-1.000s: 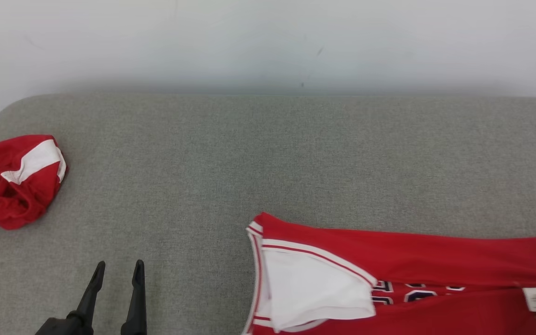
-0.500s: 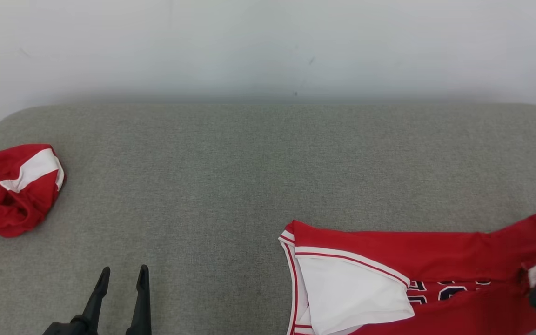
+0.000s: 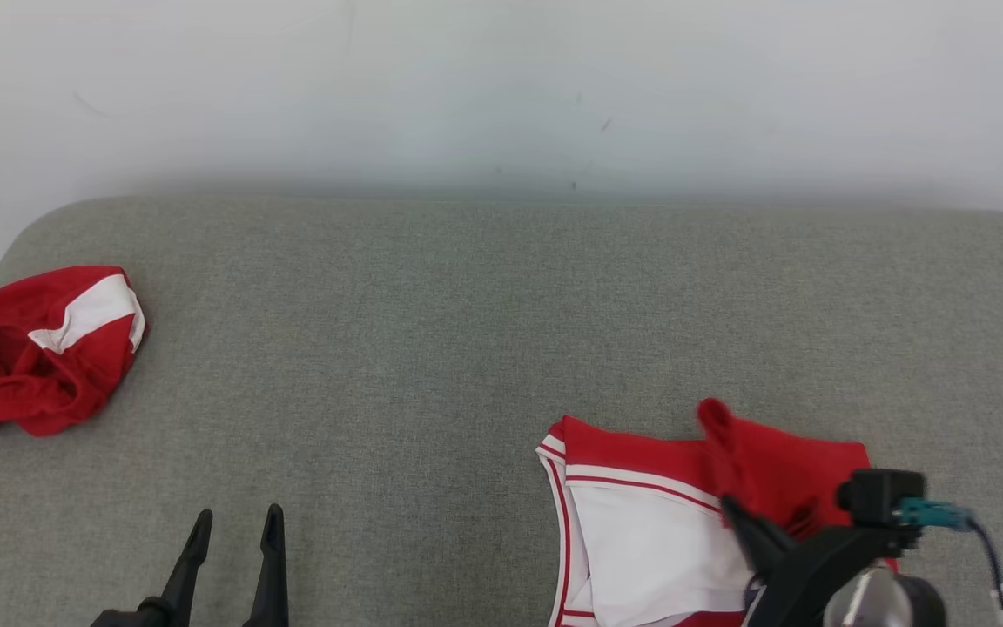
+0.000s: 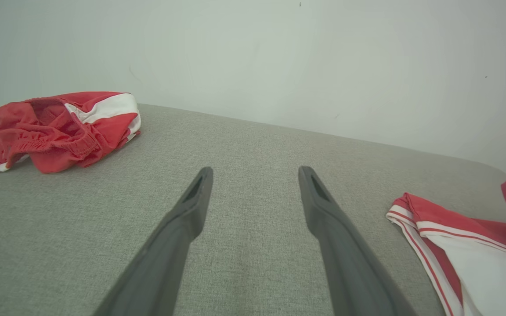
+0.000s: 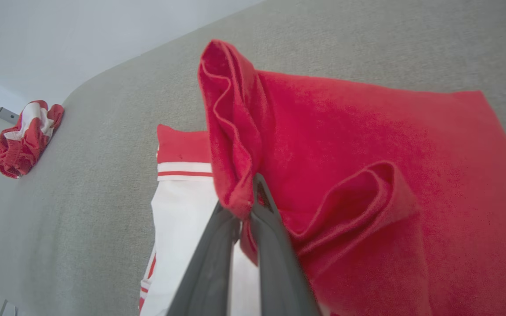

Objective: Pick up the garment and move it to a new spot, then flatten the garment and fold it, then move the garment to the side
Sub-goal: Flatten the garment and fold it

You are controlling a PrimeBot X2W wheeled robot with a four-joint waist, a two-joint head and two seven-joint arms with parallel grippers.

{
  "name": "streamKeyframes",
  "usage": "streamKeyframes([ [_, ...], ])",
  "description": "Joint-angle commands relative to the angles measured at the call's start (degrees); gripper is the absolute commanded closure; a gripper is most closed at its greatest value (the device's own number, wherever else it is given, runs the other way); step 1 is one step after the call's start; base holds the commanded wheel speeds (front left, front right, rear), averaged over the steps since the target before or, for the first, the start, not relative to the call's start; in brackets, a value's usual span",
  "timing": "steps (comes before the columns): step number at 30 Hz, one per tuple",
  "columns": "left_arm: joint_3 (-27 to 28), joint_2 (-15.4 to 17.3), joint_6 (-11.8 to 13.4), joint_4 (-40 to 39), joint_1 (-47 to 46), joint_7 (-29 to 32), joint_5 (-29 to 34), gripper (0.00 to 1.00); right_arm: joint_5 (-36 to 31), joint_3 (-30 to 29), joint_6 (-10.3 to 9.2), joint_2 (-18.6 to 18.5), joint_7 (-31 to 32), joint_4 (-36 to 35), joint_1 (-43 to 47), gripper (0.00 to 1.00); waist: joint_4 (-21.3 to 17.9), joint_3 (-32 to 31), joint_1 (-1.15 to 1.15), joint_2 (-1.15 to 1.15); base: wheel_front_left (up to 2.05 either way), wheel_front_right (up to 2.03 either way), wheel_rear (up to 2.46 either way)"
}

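Observation:
The garment [image 3: 780,466] is a red jersey with white panels and striped trim, lying at the lower right of the grey padded surface [image 3: 467,331]. Its right part is lifted and doubled back over the rest. My right gripper [image 3: 732,512] is shut on a bunched red edge of the garment [image 5: 367,131], pinched between the fingertips of the right gripper [image 5: 249,199] above a white panel. My left gripper [image 3: 238,520] stands open at the lower left, low over bare fabric, well left of the garment [image 4: 455,245]. Nothing is between the fingers of the left gripper [image 4: 255,173].
A second red and white piece of clothing [image 3: 40,357] lies crumpled at the far left edge of the surface, also seen as a heap [image 4: 55,127] and, far off, as the same heap [image 5: 24,136]. A pale wall [image 3: 501,87] runs behind the surface's rounded back edge.
My right gripper has come into view from the right, carrying the garment's right part leftward and up over the rest. The spread jersey is now much shorter. The left gripper has stayed open and still.

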Motion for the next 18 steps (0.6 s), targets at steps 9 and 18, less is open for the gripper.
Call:
streamKeyframes([
  [9, -0.23, 0.10, -0.07, 0.45, -0.05, -0.38, -0.56, 0.00, 2.26, 10.83, -0.13, -0.09, -0.97, 3.57, -3.32, 1.00, 0.63, 0.46, 0.00, 0.00, 0.00, 0.00, 0.00],
  [18, -0.56, -0.05, -0.47, 1.47, -1.17, -0.59, -0.72, 0.00, 2.91, 14.89, -0.13, -0.01, -2.03, 10.20, -8.04, 1.00, 1.34, 1.19, 0.00, 0.00, 0.00, 0.00, 0.00],
])
